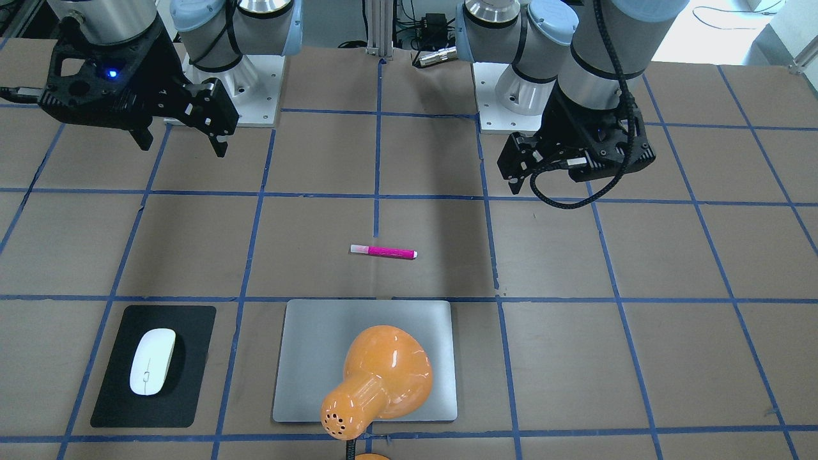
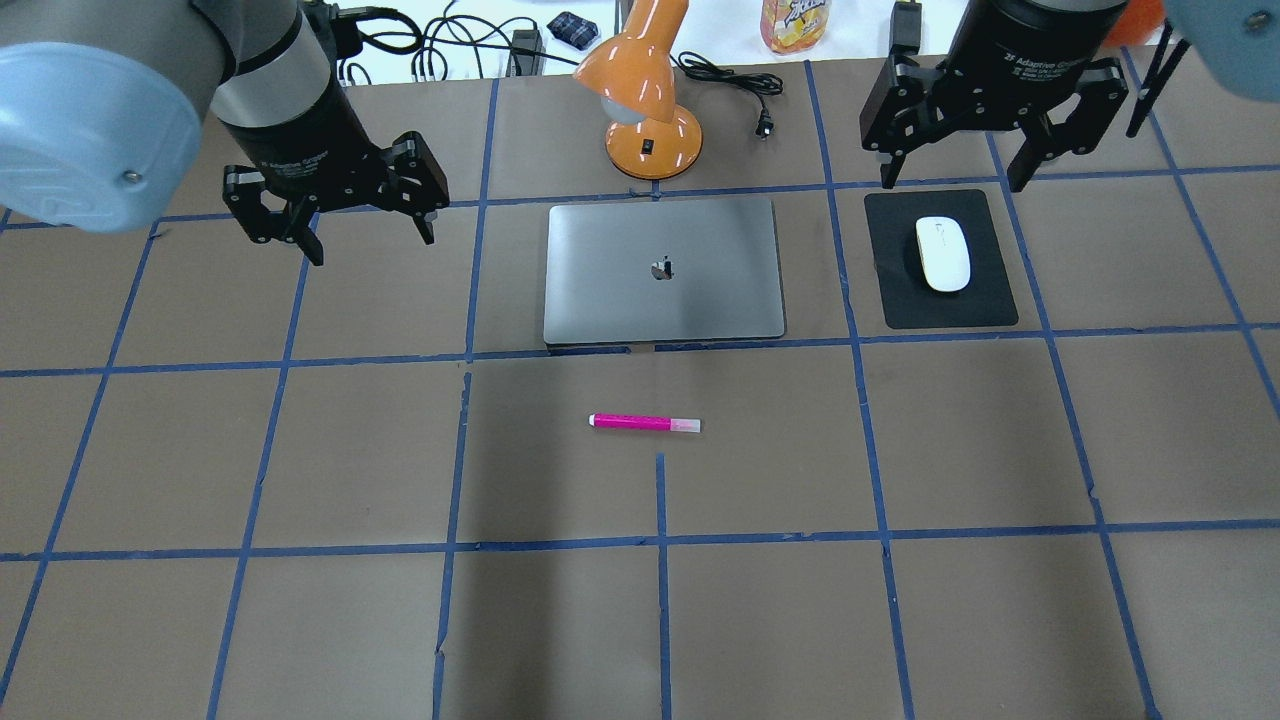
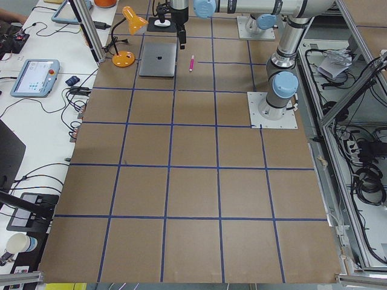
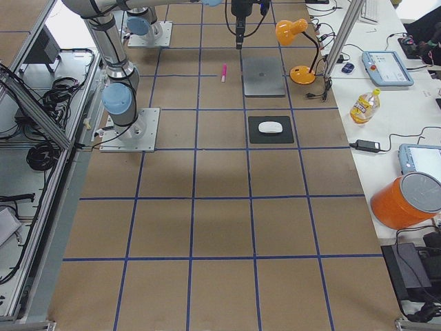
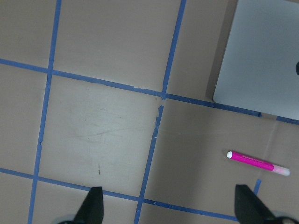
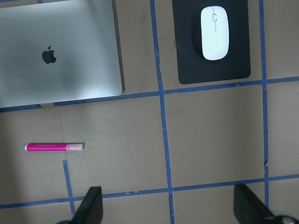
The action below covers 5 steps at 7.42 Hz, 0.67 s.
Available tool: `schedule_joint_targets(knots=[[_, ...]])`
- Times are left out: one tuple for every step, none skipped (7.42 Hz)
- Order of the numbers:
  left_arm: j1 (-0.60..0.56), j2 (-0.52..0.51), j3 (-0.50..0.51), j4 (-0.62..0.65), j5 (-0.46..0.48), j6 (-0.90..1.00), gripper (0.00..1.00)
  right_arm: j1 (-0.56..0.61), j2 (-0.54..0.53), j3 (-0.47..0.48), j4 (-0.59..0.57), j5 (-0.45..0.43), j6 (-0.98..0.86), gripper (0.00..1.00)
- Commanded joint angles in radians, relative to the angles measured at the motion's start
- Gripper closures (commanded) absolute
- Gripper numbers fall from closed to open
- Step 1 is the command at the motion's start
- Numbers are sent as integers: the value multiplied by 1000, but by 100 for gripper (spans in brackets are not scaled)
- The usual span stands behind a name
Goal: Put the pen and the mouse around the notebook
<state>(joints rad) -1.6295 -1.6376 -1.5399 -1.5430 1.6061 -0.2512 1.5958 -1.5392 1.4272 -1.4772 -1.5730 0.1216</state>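
Note:
The silver-grey notebook [image 2: 663,270] lies closed at the table's far middle. A magenta pen [image 2: 645,422] rests flat on the brown table, a short way on the robot's side of the notebook, also seen in the wrist views [image 5: 258,163] [image 6: 54,147]. The white mouse [image 2: 943,253] sits on a black mat [image 2: 940,300] to the notebook's right. My left gripper [image 2: 365,235] hangs open above the table left of the notebook, holding nothing. My right gripper [image 2: 955,180] hangs open above the table on the robot's side of the mat, empty.
An orange desk lamp [image 2: 650,100] stands just beyond the notebook, its head leaning over it in the front-facing view [image 1: 377,383]. A cable and plug [image 2: 745,100] lie next to the lamp base. Blue tape lines grid the brown table [image 2: 300,600].

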Motion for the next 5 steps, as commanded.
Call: schedule_joint_targets(knots=[[-13, -13, 11, 6, 6, 0, 0, 0, 4, -4, 3, -1, 6, 0], [-13, -16, 12, 4, -1, 3, 0, 1, 4, -2, 3, -2, 6, 0], [-6, -10, -2, 6, -2, 30, 0, 0, 4, -2, 0, -2, 4, 0], [0, -1, -8, 6, -2, 53, 0, 1, 5, -1, -5, -2, -2, 0], [5, 18, -20, 6, 8, 56, 0, 1, 5, -1, -6, -1, -4, 0]])
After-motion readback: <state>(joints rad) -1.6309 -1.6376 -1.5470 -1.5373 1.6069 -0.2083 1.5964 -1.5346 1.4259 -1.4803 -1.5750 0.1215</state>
